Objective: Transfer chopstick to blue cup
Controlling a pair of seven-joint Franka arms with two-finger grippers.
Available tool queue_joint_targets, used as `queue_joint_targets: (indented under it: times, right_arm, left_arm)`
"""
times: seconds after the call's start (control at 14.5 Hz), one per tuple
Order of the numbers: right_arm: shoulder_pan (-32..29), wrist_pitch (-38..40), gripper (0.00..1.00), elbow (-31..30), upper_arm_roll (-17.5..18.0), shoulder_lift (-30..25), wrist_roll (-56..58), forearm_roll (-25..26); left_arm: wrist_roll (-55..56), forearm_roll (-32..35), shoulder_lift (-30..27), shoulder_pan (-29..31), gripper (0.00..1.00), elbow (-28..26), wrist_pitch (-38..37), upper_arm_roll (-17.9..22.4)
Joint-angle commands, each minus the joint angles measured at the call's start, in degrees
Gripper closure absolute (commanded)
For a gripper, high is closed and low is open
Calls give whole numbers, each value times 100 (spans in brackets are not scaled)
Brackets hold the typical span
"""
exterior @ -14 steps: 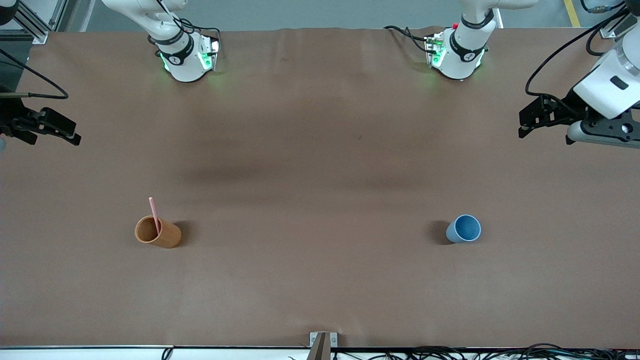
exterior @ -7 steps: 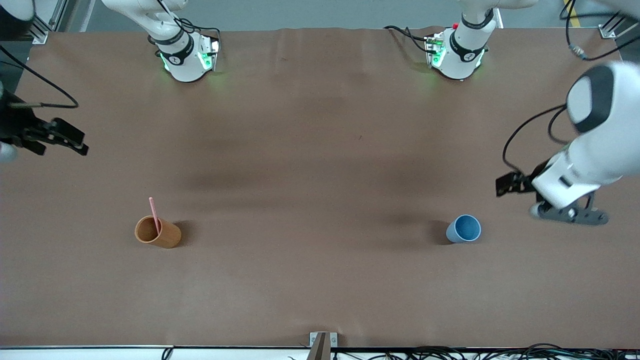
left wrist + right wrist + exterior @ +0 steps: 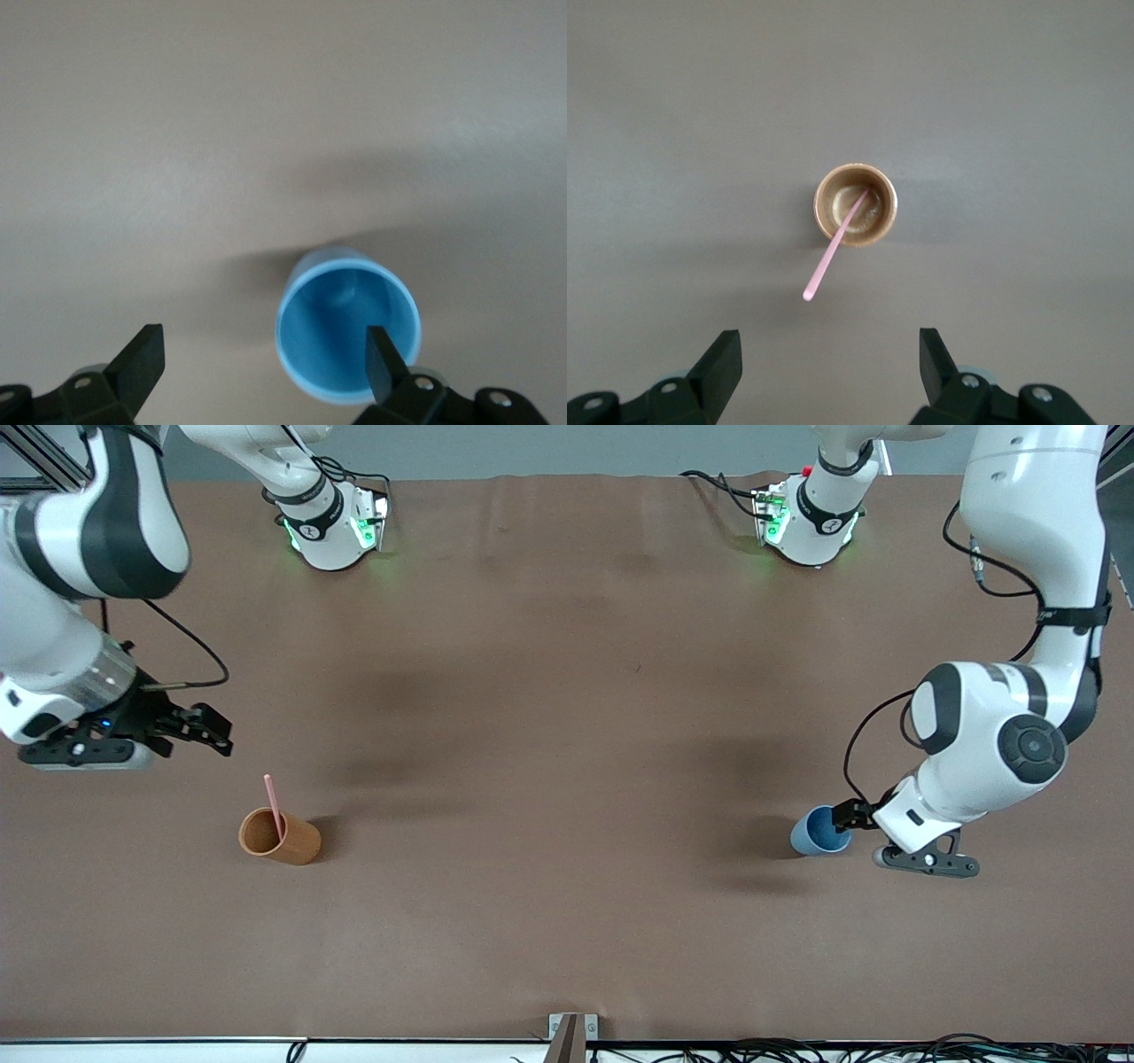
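Both of my grippers are up off the table with nothing in them. My left gripper [image 3: 259,352] hangs just above the blue cup [image 3: 813,833], fingers [image 3: 142,359] spread wide; in the left wrist view one fingertip sits over the cup's rim while the other is over bare tabletop, so the cup is off to one side of the gap and not between the fingers. That cup stands upright, its mouth open and its inside bare, toward the left arm's end of the table. My right gripper [image 3: 209,731] hovers over the brown table [image 3: 567,717] toward the right arm's end, fingers parted with only air between them, and it is apart from the orange-brown cup [image 3: 278,837] that its wrist camera looks straight down on. The chopstick [image 3: 274,803] stands in that orange-brown cup, leaning against the rim with its pale pink upper length sticking well out of the mouth. In the front view the two cups sit at about the same nearness to the camera, well apart from each other, with open brown tabletop between them.
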State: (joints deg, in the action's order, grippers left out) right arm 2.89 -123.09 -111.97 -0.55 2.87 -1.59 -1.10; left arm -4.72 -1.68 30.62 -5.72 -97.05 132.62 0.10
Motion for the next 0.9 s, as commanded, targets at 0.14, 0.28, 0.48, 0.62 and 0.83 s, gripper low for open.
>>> queue_joint_targets:
  times: [0.14, 0.28, 0.48, 0.62, 0.83]
  right_arm:
    - [352, -1339, 32, -1002, -33, 99, -430, 40]
    - [317, -1621, 40, -1046, -33, 284, -430, 93]
    - [282, -2193, 44, -1380, -51, 311, -421, 102]
    - [273, -2229, 49, -1389, -51, 346, -421, 102]
    - [273, -2229, 65, -1389, -60, 346, -421, 110]
  left_arm:
    - [41, -236, 365, -61, 10, 19, 334, 7]
    - [146, -245, 339, -52, 65, 11, 264, 7]
    - [85, -193, 304, -52, 100, -7, 159, 16]
    - [129, -192, 322, -78, 100, 19, 132, 7]
    - [129, -8, 252, -87, 100, 89, 80, 7]
